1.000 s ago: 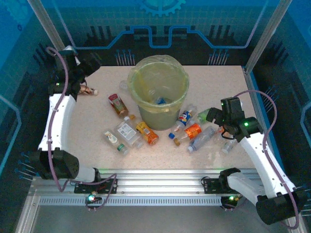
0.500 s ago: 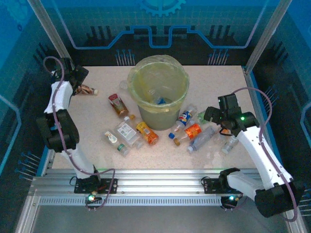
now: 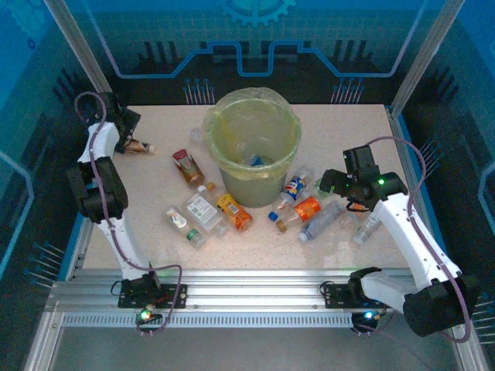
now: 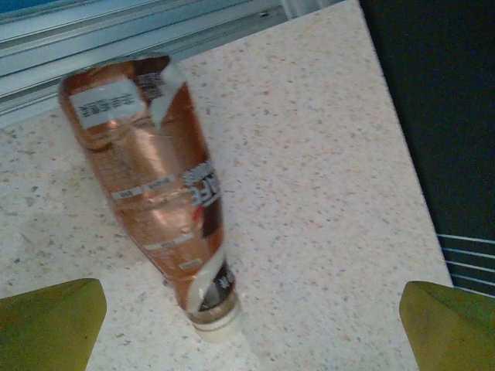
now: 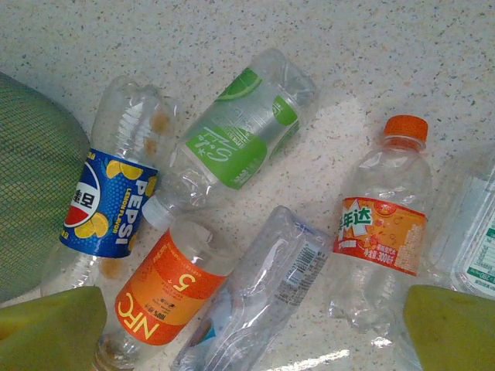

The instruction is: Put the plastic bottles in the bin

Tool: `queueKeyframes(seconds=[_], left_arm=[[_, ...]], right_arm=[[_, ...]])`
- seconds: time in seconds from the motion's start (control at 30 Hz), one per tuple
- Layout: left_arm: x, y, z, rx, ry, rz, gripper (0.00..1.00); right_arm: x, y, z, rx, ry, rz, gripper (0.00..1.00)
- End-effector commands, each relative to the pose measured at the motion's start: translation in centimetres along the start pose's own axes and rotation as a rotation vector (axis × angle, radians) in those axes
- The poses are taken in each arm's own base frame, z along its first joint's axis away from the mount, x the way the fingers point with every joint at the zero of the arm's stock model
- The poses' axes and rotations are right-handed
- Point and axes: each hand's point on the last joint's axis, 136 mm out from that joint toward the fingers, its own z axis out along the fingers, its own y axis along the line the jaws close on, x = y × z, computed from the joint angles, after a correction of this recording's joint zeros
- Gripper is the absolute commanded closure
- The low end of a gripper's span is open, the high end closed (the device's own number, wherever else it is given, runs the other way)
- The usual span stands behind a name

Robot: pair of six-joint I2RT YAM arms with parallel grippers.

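Observation:
A brown bottle (image 4: 155,185) with a white cap lies at the table's far left corner (image 3: 139,144). My left gripper (image 4: 247,332) hovers open just over its cap end (image 3: 126,133), touching nothing. My right gripper (image 5: 255,328) is open above a cluster right of the bin (image 3: 255,182): a Pepsi bottle (image 5: 108,201), a green-label bottle (image 5: 240,147), an orange NFC bottle (image 5: 166,290), a crushed clear bottle (image 5: 271,294) and an orange-capped bottle (image 5: 383,224). From the top view this gripper (image 3: 328,184) hangs beside the cluster (image 3: 305,209). More bottles lie left of the bin (image 3: 203,210).
The yellow-green bin wall (image 5: 31,185) stands just left of the right-hand cluster. A red-brown bottle (image 3: 188,166) and an orange one (image 3: 234,212) lie near the bin's base. Something blue (image 3: 255,161) lies inside the bin. The table edge (image 4: 394,154) runs close beside the brown bottle.
The left arm has folded back toward the left edge while its gripper came down toward the brown bottle. The right gripper has drifted a little left, over the cluster. No bottle has moved.

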Motion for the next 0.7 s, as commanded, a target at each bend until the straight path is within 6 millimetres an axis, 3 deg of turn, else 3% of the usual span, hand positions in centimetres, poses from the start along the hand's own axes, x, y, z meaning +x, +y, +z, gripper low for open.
queueKeyframes(seconds=[0.0, 0.67], left_arm=[[-1.1, 1.5, 0.9, -0.062, -0.017, -0.059, 0.01], [0.0, 2.6, 8.0, -0.137, 0.051, -0.068, 0.01]], right_arm=[[0.0, 0.0, -0.1, -0.005, 0.02, 0.007, 0.0], [-0.5, 0.0, 1.1, 0.061, 0.037, -0.017, 0.0]])
